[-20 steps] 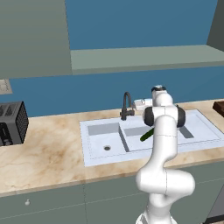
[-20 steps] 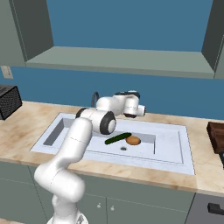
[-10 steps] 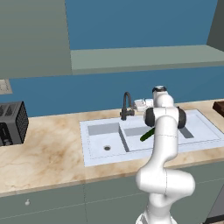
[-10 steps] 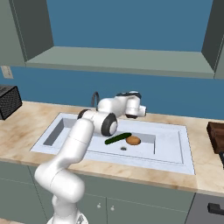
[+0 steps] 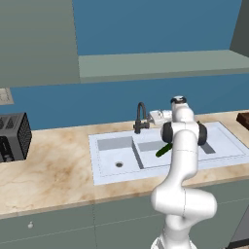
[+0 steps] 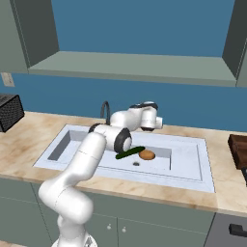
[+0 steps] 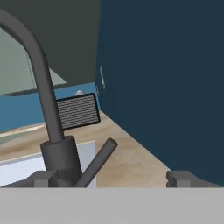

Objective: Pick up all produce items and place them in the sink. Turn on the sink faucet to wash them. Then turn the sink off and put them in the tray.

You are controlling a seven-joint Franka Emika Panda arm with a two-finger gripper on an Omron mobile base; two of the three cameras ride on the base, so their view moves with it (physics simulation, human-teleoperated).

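Cucumber [image 6: 129,153] and potato [image 6: 147,155] lying together in the larger basin of the sink [image 6: 185,166], beside its drain — placed there for washing, touching or nearly so. Faucet [image 7: 48,113] just ahead of the tool [image 7: 113,178], lever [image 7: 97,161] slanting up between the spread fingers, not pinched. Likely positioned this way to nudge the lever — no water seen running. Toaster [image 5: 13,136] far along the desk [image 5: 48,170]; tray [image 6: 239,150] at the other end, awaiting washed produce.
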